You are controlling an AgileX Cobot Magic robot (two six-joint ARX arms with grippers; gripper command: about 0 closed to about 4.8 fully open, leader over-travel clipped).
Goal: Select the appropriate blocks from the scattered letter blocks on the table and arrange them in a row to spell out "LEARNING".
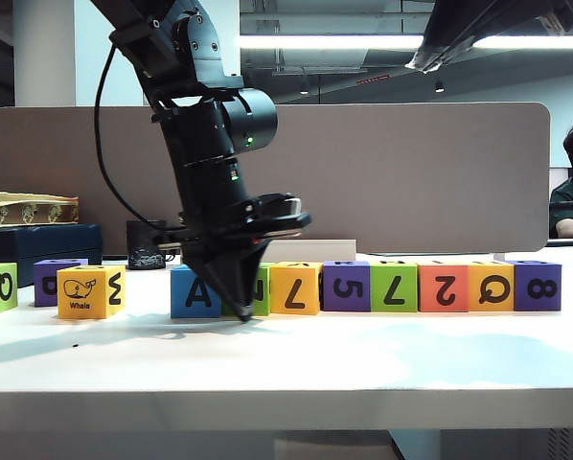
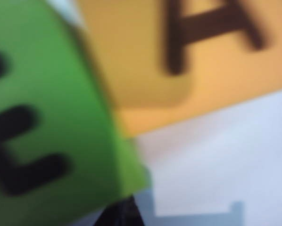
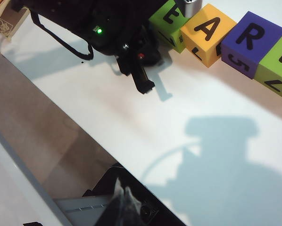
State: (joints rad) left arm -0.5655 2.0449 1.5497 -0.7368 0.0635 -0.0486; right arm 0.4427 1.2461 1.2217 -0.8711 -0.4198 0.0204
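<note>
The left gripper (image 1: 240, 311), fingers closed and holding nothing, is best nudged gently against the green block (image 1: 259, 290) just behind them on the table (image 1: 363, 355), while the right gripper (image 3: 124, 200), also closed and empty, hangs well away.

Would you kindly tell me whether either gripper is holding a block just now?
Neither: the left gripper is shut, empty, beside the green block; the right gripper holds nothing.

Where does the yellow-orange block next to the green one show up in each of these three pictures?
Exterior view: yellow-orange block, showing a 7, just right of the left tool.
Left wrist view: fills the upper part, showing A.
Right wrist view: near the top edge, A on top.
Shared landmark: the green block touching it.
</note>
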